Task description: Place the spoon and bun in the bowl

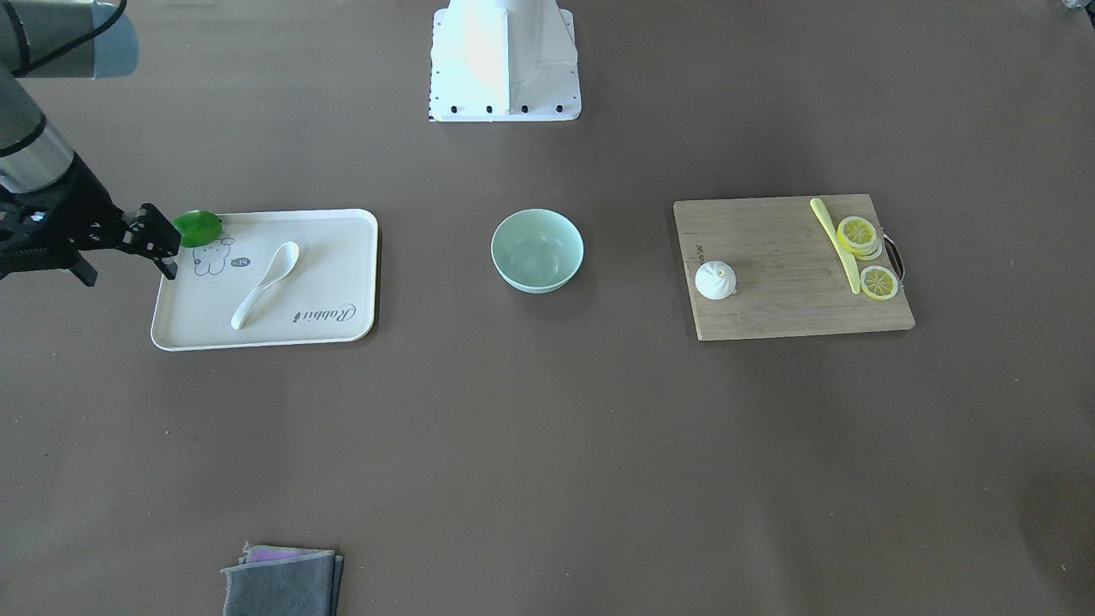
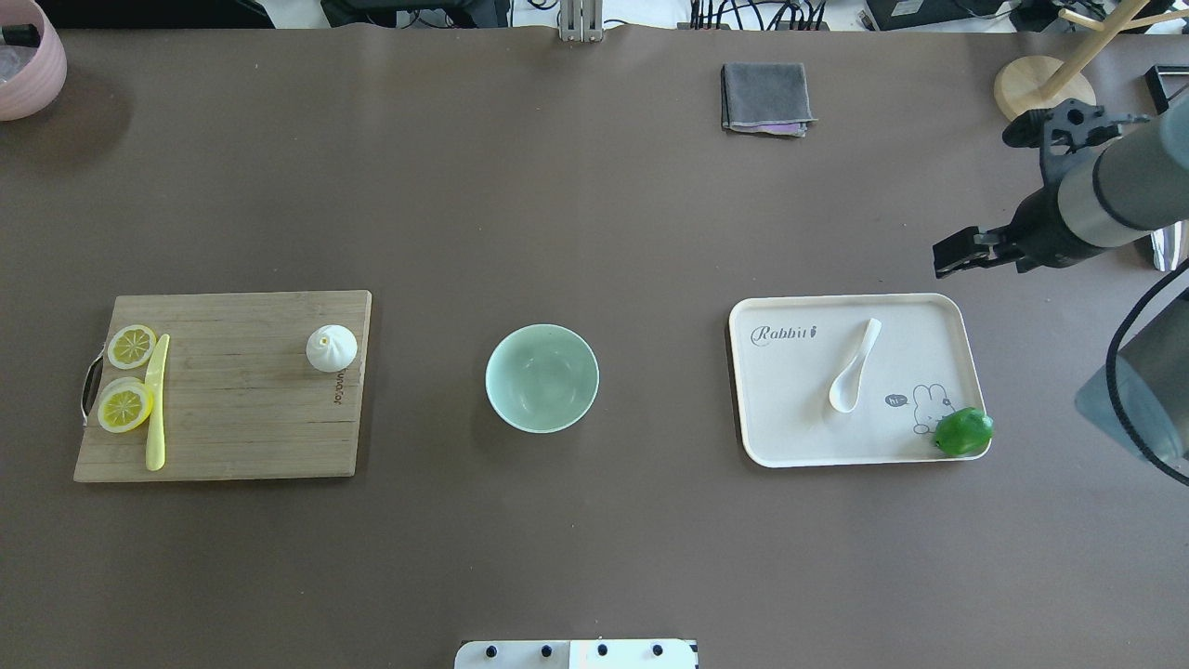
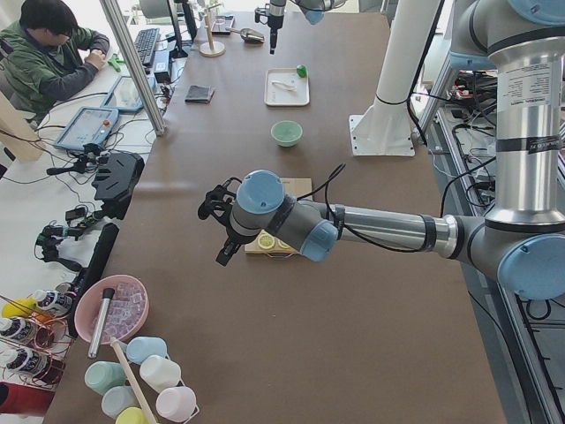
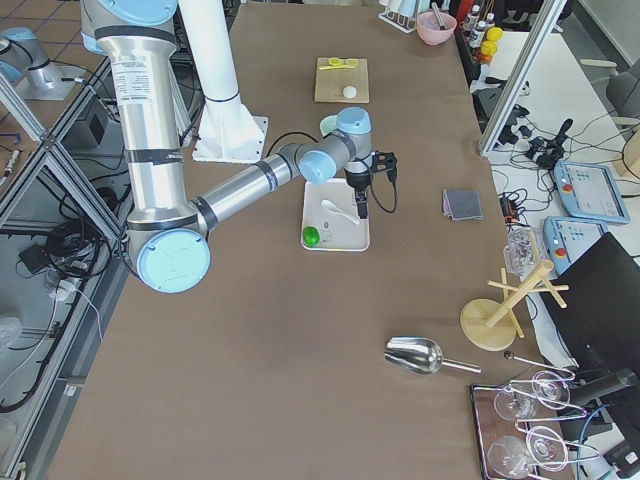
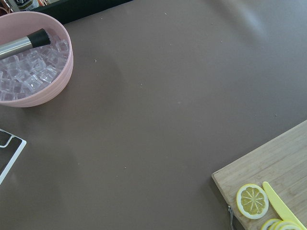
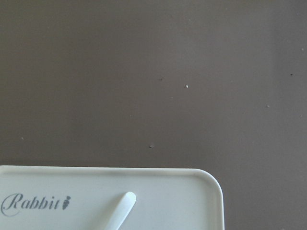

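The small white soup spoon [image 1: 267, 293] lies on a cream tray [image 1: 342, 257] near the right gripper [image 1: 164, 246], which is spread and holds nothing. It should probably reach over and grab the spoon next. I cannot tell how the left gripper [image 3: 216, 234] stands.

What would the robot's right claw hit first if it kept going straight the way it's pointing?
The right claw points down, so most likely the brown table just beyond the far edge of the tray. It could be the rim of the tray itself, since depth is unclear.
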